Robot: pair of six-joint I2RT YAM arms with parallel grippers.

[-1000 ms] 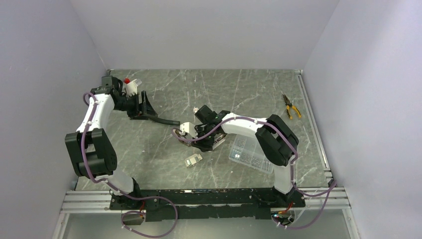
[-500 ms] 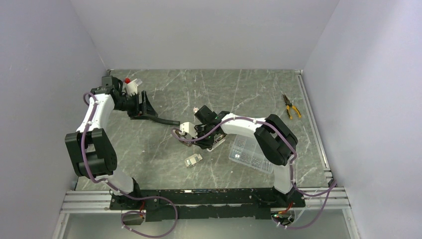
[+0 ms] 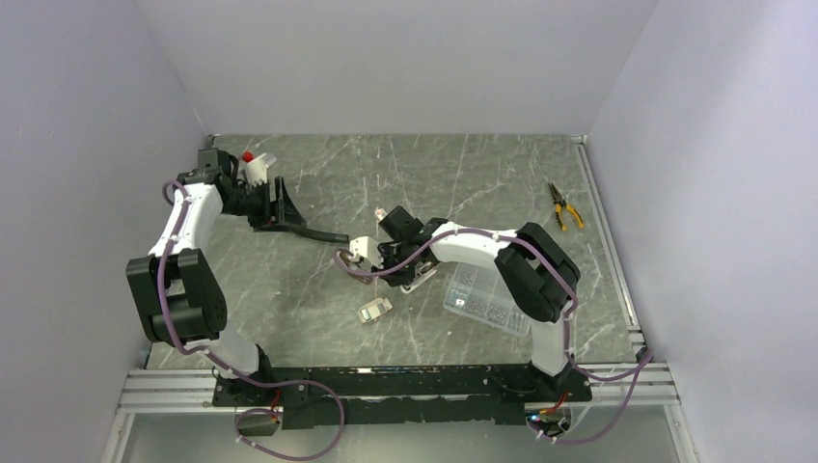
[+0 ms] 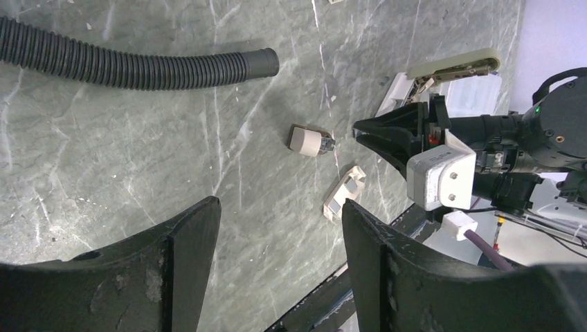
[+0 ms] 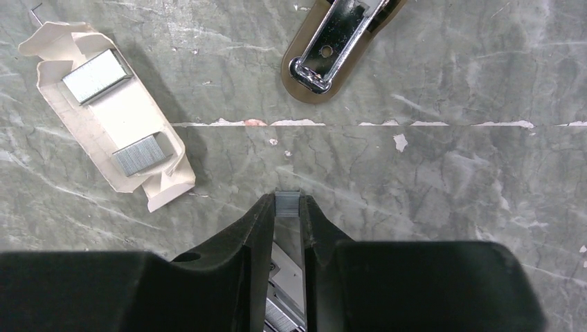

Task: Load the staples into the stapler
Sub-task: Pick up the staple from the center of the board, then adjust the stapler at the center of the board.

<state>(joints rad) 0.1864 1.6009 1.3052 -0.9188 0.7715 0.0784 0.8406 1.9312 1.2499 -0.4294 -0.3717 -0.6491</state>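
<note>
Grey marble table [image 3: 482, 174]: I see my right gripper [image 5: 287, 211] pinching a staple strip [image 5: 287, 201] near the stapler [image 5: 337, 41]; my left gripper [image 4: 277, 228] hangs wide open.

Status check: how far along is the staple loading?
Done: the staple box lies open, two blocks inside. In hand: the right hand is shut on a staple strip, just short of the stapler, which lies metal side up. To do: feed the strip into the stapler's channel and close it. The left hand is open, holding nothing.

Staple strip [image 5: 288, 203] in right gripper [image 5: 287, 207]
</note>
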